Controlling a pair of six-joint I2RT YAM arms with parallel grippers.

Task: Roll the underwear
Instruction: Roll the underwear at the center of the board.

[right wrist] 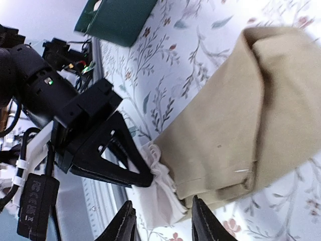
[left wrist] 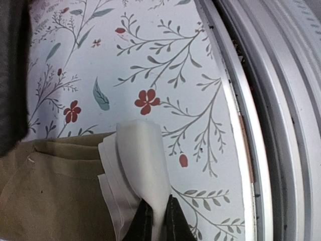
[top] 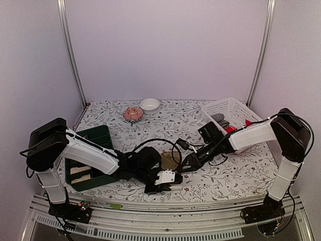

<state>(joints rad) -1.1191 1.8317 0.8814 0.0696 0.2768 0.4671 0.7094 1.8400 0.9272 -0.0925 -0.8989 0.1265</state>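
At the left, a green bin (top: 93, 158) holds something cream. Right of it, the left end effector (left wrist: 159, 211) is pinched shut, probably to anchor a starting edge for the roll, on the white layer (left wrist: 140, 155) at the near edge of the khaki underwear (right wrist: 241, 110), which lies folded on the surface (top: 235, 173) by the near rail (left wrist: 266, 100). The right end effector (right wrist: 163, 223) hangs with its 2 fingers (right wrist: 203, 221) apart, straddling the same white layer without clamping it, seemingly ready to help; the white basket (top: 228, 108) at the far right holds a red piece (top: 231, 129).
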